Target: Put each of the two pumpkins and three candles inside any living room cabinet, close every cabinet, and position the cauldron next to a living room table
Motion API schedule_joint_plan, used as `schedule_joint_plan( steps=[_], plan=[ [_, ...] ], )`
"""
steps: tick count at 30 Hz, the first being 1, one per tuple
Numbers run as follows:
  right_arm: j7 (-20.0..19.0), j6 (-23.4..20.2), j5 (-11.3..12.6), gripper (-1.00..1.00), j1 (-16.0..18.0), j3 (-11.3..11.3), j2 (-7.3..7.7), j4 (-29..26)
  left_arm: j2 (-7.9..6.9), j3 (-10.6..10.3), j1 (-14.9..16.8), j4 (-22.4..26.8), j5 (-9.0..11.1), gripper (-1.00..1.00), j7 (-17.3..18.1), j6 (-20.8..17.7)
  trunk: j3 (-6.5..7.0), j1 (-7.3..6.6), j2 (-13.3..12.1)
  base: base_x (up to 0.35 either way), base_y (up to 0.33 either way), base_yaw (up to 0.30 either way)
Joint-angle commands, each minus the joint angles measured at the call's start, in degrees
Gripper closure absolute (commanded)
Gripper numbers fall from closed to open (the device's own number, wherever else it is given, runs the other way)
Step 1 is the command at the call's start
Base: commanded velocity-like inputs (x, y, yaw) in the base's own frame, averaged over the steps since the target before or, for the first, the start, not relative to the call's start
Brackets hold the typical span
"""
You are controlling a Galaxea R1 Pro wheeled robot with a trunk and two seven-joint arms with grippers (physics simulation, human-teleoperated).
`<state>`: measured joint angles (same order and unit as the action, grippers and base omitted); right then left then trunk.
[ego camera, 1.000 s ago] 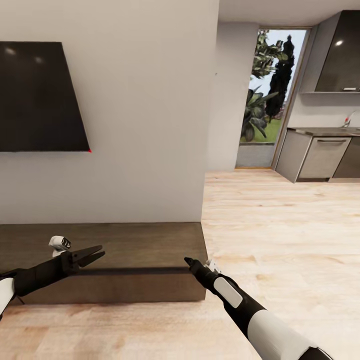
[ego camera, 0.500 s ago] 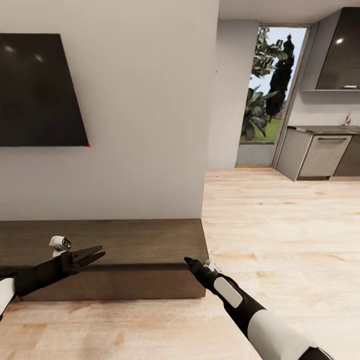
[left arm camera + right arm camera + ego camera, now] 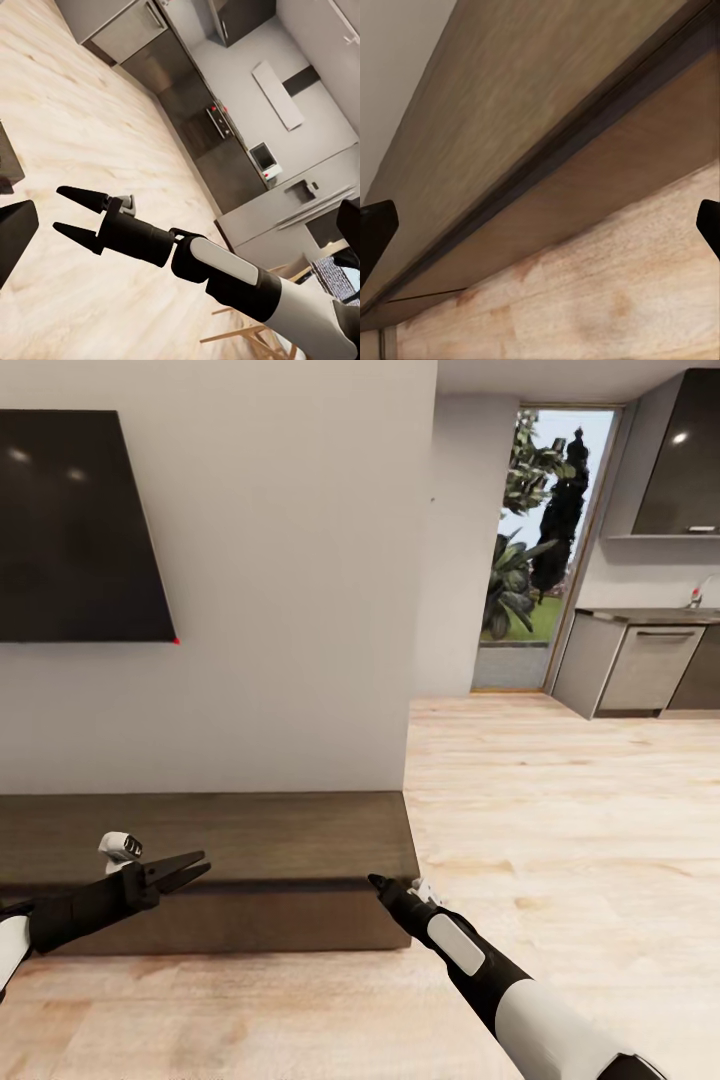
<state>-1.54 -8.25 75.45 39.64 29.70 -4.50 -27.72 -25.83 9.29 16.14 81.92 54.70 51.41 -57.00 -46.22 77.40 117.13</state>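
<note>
Dark wood cabinet (image 3: 250, 840) shut | TV (image 3: 80, 525) above | kitchen (image 3: 640, 670) right

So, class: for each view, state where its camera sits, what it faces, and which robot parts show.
Head view: on the head, facing down at the cabinet; both arms, left hand, right hand.
Left wrist view: by the left hand, facing the kitchen; right hand.
Right wrist view: facing the cabinet front; own fingertips.
Shared: cabinet; right hand.
</note>
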Motion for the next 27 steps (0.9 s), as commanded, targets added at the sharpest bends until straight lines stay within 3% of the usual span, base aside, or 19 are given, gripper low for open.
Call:
schedule_joint_plan(
  steps=[1, 9, 18, 21, 27],
  plan=[
    [-0.13, -0.01, 0.31, -1.0, 0.05, 0.19, 0.02, 0.02, -0.01, 0.03, 0.03, -0.01, -0.03, -1.0, 0.19, -0.22, -0.24, 0.22, 0.44, 0.0, 0.0, 0.0],
    [-0.16, -1.36, 0.31, -1.0, 0.03, 0.34, 0.01, -0.2, 0.06, 0.03, 0.03, -0.01, -0.03, -1.0, 0.19, -0.19, -1.67, 1.97, 3.65, 0.0, 0.0, 0.0],
    [-0.51, -15.13, 0.22, -1.0, 0.04, 0.28, 0.24, -0.51, 0.08, -0.06, 0.03, -0.01, -0.03, -1.0, 0.19, -0.14, -3.29, 3.95, 7.26, 0.0, 0.0, 0.0],
    [-3.55, -19.33, 0.11, -1.0, 0.02, 0.34, 0.4, -0.54, 0.12, -0.13, 0.03, -0.01, -0.03, -1.0, 0.17, -0.13, -3.83, 4.61, 8.46, 0.0, 0.0, 0.0],
    [-5.94, -23.5, -0.02, -1.0, 0.03, 0.3, 0.7, -0.52, 0.17, -0.19, 0.03, -0.01, -0.03, -1.0, 0.1, -0.13, -4.9, 5.93, 10.87, 0.0, 0.0, 0.0]
  ],
)
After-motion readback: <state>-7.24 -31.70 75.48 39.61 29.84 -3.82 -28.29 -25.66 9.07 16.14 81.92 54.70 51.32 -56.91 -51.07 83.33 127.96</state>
